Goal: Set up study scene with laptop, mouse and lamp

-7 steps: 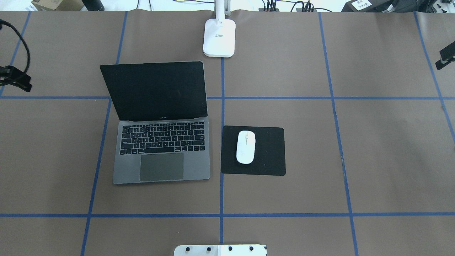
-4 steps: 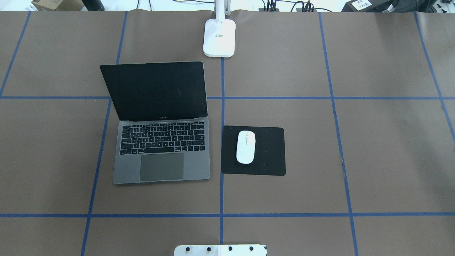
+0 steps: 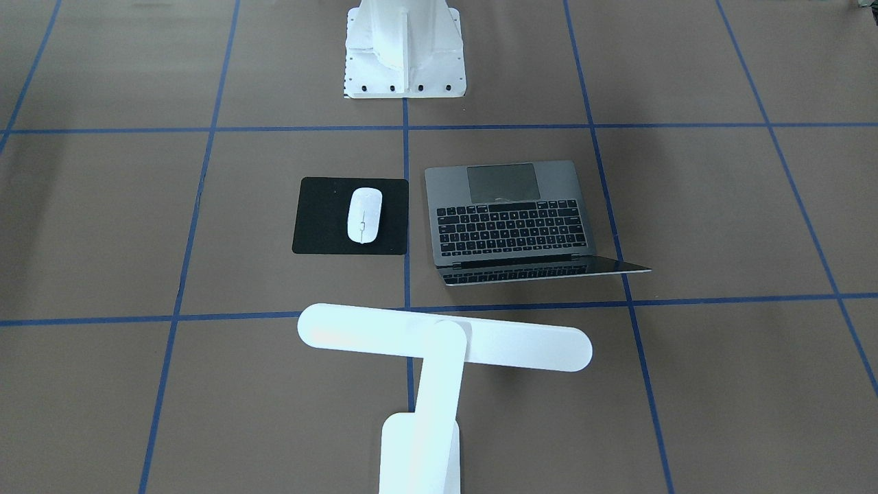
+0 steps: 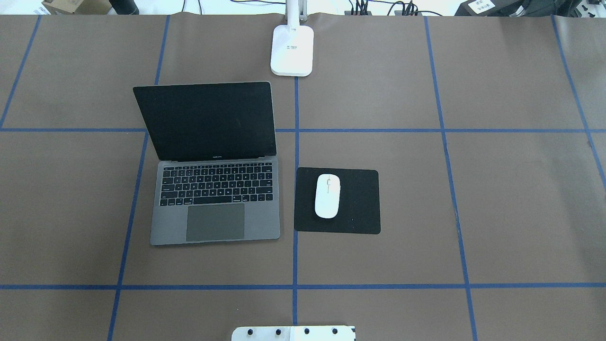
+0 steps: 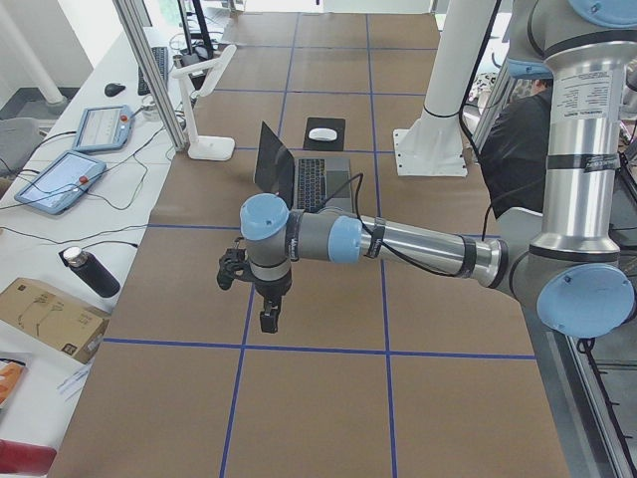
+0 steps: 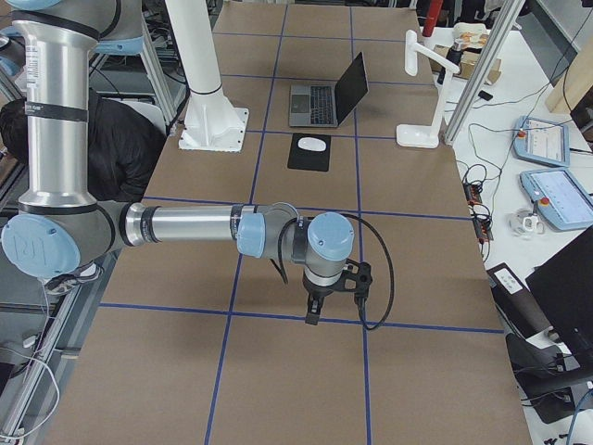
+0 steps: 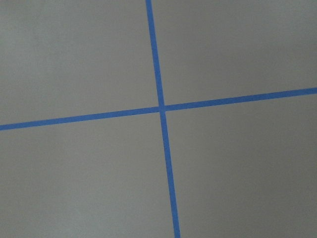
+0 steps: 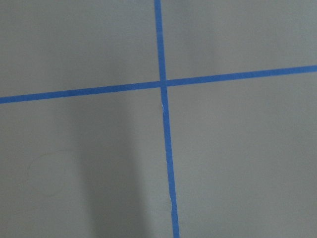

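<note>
Laptop point(image 4: 215, 208) was set open, mouse point(image 4: 327, 196) laid on the black pad point(image 4: 360, 203) just beside it, lamp point(image 4: 292, 49) stood behind, presumably to light both. Left gripper point(image 5: 267, 311) and right gripper point(image 6: 315, 311) were held well apart from them; whether open or closed could not be told.

The table point(image 4: 521, 189) is covered in flat brown paper, crossed by blue tape lines point(image 4: 296, 265) that form a grid of large squares. The laptop point(image 4: 213, 189) is space-grey metal with black keys lettered in white, a slightly darker grey trackpad and a glossy black screen. To its right, the mouse point(image 4: 327, 195) is glossy white with 1 thin grey line down its middle, and it lies on a plain matt black pad point(image 4: 360, 203). At the far edge, the lamp point(image 3: 439, 343) is plain white all over. The near pedestal point(image 3: 405, 48) is white with a row of dark bolts. The left arm point(image 5: 418, 244) and the right arm point(image 6: 185, 225) are silver with pale blue joint caps. The left gripper point(image 5: 269, 321) and the right gripper point(image 6: 312, 313) are black.
</note>
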Action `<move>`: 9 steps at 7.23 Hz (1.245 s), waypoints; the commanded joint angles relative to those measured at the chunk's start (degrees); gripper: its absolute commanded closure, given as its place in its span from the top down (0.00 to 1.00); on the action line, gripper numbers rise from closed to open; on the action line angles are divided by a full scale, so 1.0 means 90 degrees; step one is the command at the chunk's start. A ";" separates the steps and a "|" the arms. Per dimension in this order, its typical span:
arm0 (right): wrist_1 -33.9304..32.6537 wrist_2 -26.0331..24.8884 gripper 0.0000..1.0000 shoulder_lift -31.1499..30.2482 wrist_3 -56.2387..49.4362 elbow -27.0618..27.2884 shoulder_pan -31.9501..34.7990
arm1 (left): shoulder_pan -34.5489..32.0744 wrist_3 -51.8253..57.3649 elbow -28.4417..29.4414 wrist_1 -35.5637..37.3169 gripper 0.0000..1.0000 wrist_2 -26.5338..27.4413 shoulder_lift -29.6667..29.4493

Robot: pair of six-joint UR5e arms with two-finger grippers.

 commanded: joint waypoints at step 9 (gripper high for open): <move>-0.0010 -0.0003 0.99 -0.0162 0.0088 0.0031 0.0352 | -0.0369 -0.0019 0.0089 -0.0096 0.99 -0.0147 0.0681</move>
